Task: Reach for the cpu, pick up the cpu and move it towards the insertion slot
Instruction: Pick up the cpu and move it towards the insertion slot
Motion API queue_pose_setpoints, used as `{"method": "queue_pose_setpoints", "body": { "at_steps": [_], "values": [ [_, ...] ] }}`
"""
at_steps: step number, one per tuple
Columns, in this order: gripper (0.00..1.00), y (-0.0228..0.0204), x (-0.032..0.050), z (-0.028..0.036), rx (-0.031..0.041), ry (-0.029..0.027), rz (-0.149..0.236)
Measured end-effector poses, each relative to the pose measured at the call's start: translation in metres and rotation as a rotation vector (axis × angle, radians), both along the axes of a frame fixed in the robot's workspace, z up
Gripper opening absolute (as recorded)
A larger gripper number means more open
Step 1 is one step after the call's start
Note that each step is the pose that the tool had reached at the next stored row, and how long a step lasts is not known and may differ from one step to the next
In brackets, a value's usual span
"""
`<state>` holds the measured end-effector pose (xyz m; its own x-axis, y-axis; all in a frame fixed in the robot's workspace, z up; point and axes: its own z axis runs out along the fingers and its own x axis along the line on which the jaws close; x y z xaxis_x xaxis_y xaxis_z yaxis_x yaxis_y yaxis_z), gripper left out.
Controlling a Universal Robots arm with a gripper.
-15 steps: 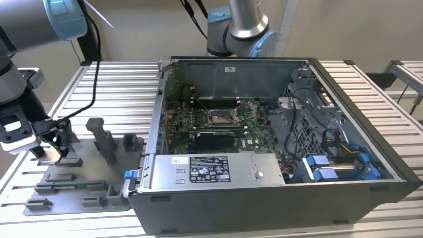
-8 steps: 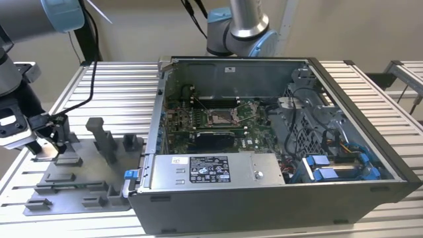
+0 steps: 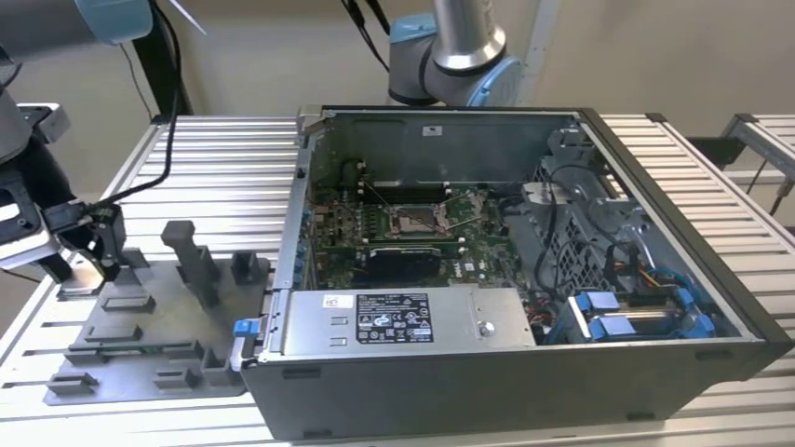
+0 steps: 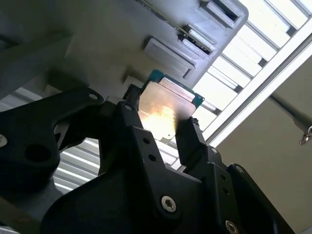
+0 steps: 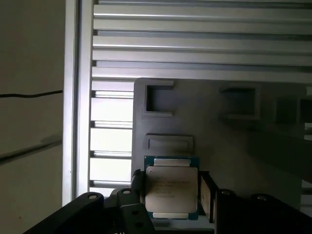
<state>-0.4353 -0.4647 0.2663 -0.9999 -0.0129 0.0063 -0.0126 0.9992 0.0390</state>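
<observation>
The cpu [image 5: 171,190], a thin square plate with a silvery face and a green rim, sits between the two black fingers of my gripper [image 5: 171,181] in both wrist views. One finger presses each side edge, so the gripper [image 4: 161,111] is shut on the cpu [image 4: 168,113]. It is held just over the grey plastic fixture plate [image 5: 214,131]. At the exterior view's left the gripper [image 3: 81,270] hangs over the far left corner of that plate [image 3: 149,345]. The insertion slot [image 3: 416,221], a shiny square frame with a dark centre, lies on the green board inside the open computer case [image 3: 646,363], well to the right of the gripper.
Upright grey posts [image 3: 193,256] stand on the fixture plate just right of the gripper. A silver box with a white label [image 3: 397,321] fills the case's near side, with blue drive bays [image 3: 627,317] beside it. A second arm [image 3: 448,56] stands behind the case. The ribbed metal table [image 3: 223,177] surrounds everything.
</observation>
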Motion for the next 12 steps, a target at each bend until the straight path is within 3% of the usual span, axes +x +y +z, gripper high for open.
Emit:
{"method": "queue_pose_setpoints", "body": {
  "at_steps": [12],
  "values": [
    [0.00, 0.0000, 0.0000, 0.0216, 0.0000, 0.0000, 0.000]
  ]
}}
